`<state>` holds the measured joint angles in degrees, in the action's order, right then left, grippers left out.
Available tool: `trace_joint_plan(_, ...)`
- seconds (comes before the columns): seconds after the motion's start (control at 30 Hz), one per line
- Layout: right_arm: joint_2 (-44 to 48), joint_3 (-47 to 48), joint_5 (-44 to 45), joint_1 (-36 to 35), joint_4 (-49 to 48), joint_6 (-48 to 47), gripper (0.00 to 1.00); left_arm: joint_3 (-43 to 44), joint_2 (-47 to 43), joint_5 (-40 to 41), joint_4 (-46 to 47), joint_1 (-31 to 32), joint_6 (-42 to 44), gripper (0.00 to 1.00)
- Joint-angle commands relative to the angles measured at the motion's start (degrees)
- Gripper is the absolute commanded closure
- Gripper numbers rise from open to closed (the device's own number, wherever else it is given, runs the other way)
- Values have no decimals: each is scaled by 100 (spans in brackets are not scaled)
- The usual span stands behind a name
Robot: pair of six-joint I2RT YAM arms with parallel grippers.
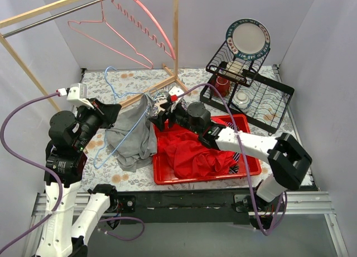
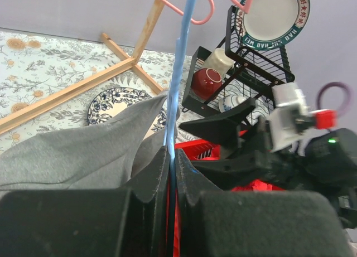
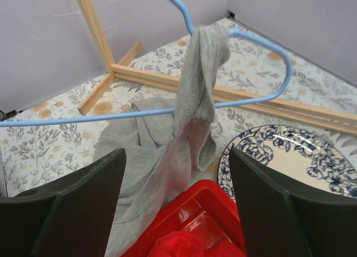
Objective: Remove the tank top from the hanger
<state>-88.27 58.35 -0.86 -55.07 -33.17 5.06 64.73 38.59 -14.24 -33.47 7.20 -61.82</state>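
L arm's left gripper (image 2: 171,156) is clenched on the wire of the blue hanger (image 2: 179,73), lifting it off the bench (image 1: 106,78), prob. so the cloth hangs free and there's sth. firm to pull against. The grey tank top (image 1: 134,140) isn't off yet: one strap is looped over the hanger's bend, as the R wrist view shows, and the body droops in a heap onto the bench and against the rim of the red tray (image 1: 162,176). The right gripper (image 3: 177,156) is spread wide, nothing in it, aimed straight at that strap w/ the fabric between its fingers but not pinched, so it looks lined up for a grab and pull. The tray holds a red cloth (image 1: 192,154). A blue-patterned plate (image 3: 295,162) lies just beside the tray. The bench has a floral cover. At the back stands a wooden frame (image 1: 175,34) w/ pink hangers (image 1: 111,34) on its rail, and a dish rack (image 1: 279,95) w/ crockery sits far R. Plain pale walls close in on three sides.
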Motion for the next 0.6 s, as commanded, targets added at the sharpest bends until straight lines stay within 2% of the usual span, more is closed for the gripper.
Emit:
trace_joint_plan(0.0,-532,300,-257,84,-717,416,18,330,70,-70,-10,71,-41,100)
trace_joint_plan(0.17,-876,431,-160,84,-1043,820,20,461,123,70,-36,97,12,100)
trace_joint_plan(0.27,-1148,642,-159,84,-1069,900,30,505,105,140,-45,88,-14,100)
trace_joint_plan(0.3,-1210,712,-203,84,-1078,935,42,532,114,158,-36,97,-31,100)
trace_joint_plan(0.33,-1271,774,-256,84,-1113,962,46,532,105,184,-28,97,-32,100)
trace_joint_plan(0.4,-1447,932,-467,93,-1323,1084,51,576,114,272,-36,97,-75,100)
trace_joint_plan(0.43,-1508,959,-528,93,-1420,1154,49,593,114,299,-36,88,-84,100)
trace_joint_plan(0.47,-1605,933,-651,93,-1690,1242,33,611,123,325,-28,88,-84,100)
trace_joint_plan(0.5,-1649,898,-695,93,-1841,1321,26,637,131,334,-19,97,-84,100)
trace_joint_plan(0.57,-1737,810,-731,84,-2087,1541,19,681,158,352,-19,97,-76,100)
